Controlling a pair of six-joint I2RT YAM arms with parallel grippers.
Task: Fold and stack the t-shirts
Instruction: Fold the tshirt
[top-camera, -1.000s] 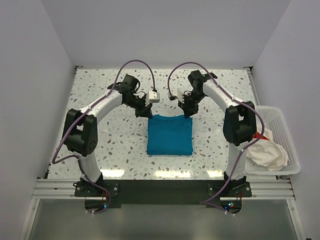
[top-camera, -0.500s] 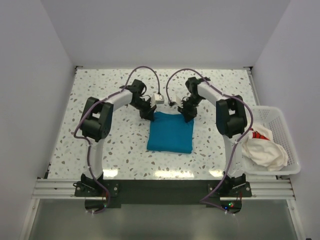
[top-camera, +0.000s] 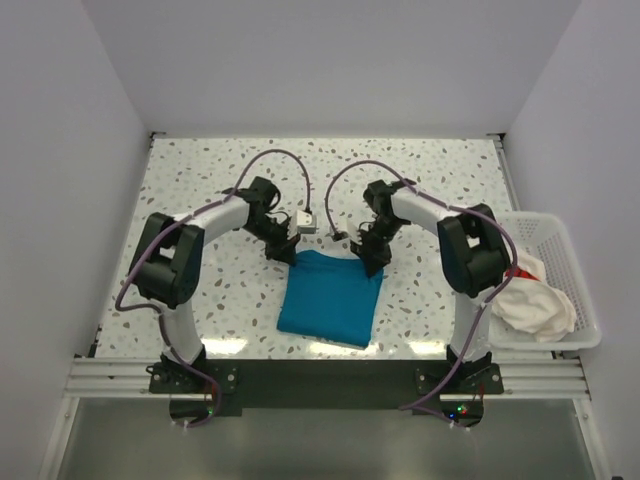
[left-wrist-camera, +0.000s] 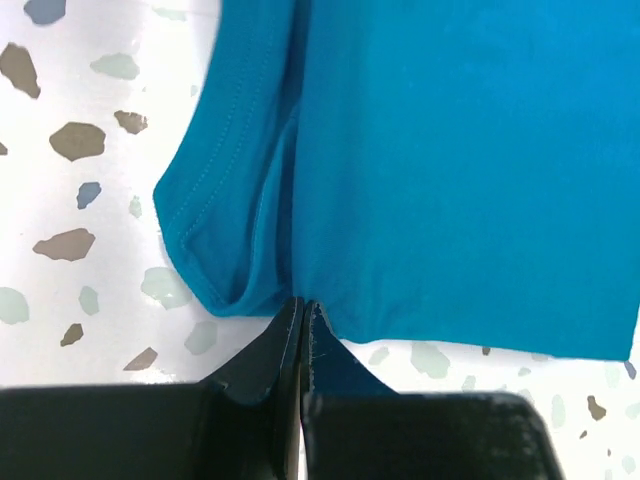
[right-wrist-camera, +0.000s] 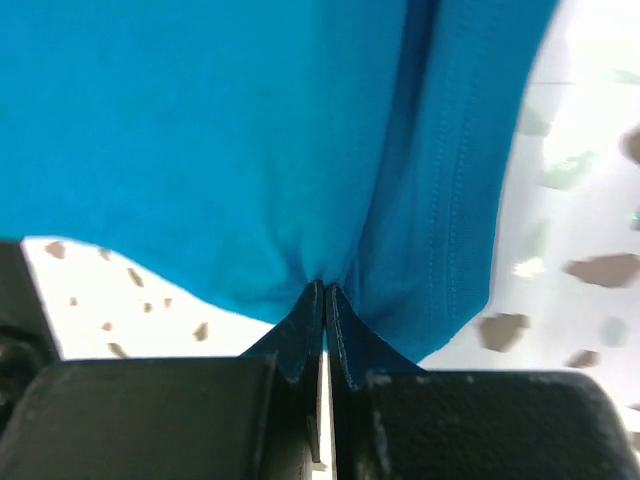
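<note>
A folded teal-blue t-shirt (top-camera: 331, 299) lies near the table's front middle, skewed a little. My left gripper (top-camera: 288, 252) is shut on its far left corner; the left wrist view shows the jaws (left-wrist-camera: 302, 306) pinching the shirt's (left-wrist-camera: 450, 170) edge by a sewn hem. My right gripper (top-camera: 374, 262) is shut on its far right corner; the right wrist view shows the jaws (right-wrist-camera: 324, 293) closed on bunched cloth of the shirt (right-wrist-camera: 220, 140). A white t-shirt with red marks (top-camera: 530, 300) lies crumpled in the basket at the right.
A white plastic mesh basket (top-camera: 570, 262) stands at the table's right edge. The speckled tabletop (top-camera: 200, 300) extends around the shirt. White walls close in the back and sides. Purple cables arch over both arms.
Both grippers have moved toward the near edge, dragging the teal shirt with them. The shirt now lies closer to the front and slightly rotated.
</note>
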